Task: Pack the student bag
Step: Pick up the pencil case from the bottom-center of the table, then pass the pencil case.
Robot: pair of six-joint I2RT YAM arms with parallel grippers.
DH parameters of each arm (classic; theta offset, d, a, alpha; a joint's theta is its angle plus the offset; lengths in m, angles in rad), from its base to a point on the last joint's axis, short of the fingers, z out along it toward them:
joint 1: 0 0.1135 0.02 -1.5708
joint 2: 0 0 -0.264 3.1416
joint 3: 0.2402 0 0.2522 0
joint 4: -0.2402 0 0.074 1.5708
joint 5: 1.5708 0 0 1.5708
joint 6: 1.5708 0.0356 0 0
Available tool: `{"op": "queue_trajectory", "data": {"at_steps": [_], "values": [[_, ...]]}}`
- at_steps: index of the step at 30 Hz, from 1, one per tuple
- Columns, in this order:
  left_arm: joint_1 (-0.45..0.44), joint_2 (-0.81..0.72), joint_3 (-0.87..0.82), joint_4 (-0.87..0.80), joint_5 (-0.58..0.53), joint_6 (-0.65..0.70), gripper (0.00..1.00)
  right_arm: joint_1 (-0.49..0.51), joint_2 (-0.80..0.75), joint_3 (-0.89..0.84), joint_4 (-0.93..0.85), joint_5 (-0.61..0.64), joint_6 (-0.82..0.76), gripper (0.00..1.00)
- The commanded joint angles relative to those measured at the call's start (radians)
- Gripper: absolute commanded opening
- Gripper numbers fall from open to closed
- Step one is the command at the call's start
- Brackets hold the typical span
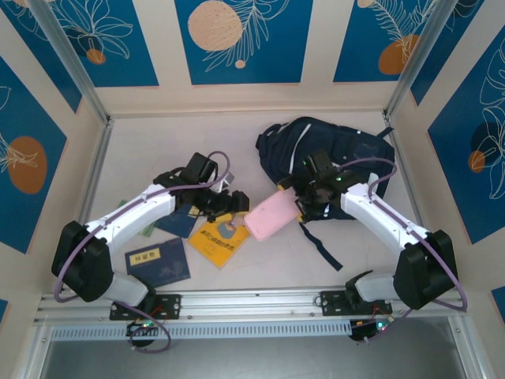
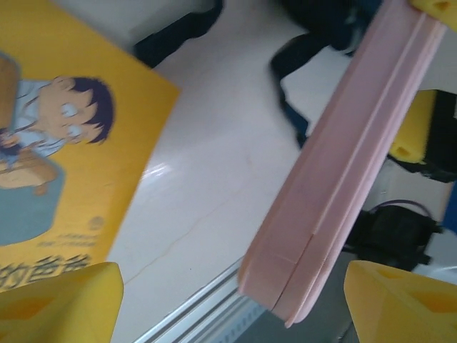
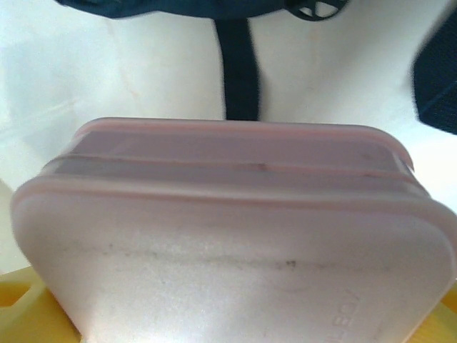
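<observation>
Lying unpacked at left are a small flat navy booklet and a yellow picture book, with the left gripper open-fingered above them. The right gripper clamps a pink hard-shell case near the large dark navy fabric student bag at back right, so packing seems barely begun.

The case is smooth pink plastic with a dull sheen and faint scuffs. The bag is matt dark cloth with woven straps, while the picture book has a glossy yellow paper cover. The pale desk is smooth and slightly shiny, edged by a ribbed metal rail.
</observation>
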Motion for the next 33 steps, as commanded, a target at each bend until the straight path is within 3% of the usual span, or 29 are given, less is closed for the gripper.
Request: {"op": "queue_trajectory", "data": {"at_steps": [1, 12, 18, 27, 31, 32, 33], "values": [[0.006, -0.048, 0.008, 0.138, 0.092, -0.085, 0.81, -0.015, -0.024, 0.067, -0.013, -0.068, 0.07, 0.76], [-0.027, -0.067, -0.056, 0.366, 0.126, -0.179, 0.78, -0.028, -0.03, 0.084, 0.095, -0.133, 0.232, 0.76], [-0.047, -0.057, -0.046, 0.449, 0.133, -0.201, 0.69, -0.033, -0.028, 0.123, 0.112, -0.133, 0.29, 0.76], [-0.054, -0.058, -0.038, 0.486, 0.122, -0.211, 0.37, -0.04, -0.033, 0.136, 0.107, -0.124, 0.334, 0.77], [-0.054, -0.065, -0.037, 0.485, 0.113, -0.206, 0.32, -0.04, -0.029, 0.165, 0.075, -0.116, 0.28, 0.84], [-0.053, -0.069, -0.036, 0.481, 0.109, -0.203, 0.32, -0.041, -0.024, 0.184, 0.038, -0.106, 0.268, 0.99], [-0.054, -0.07, -0.032, 0.477, 0.107, -0.202, 0.32, -0.041, -0.019, 0.201, 0.0, -0.098, 0.26, 0.99]]}}
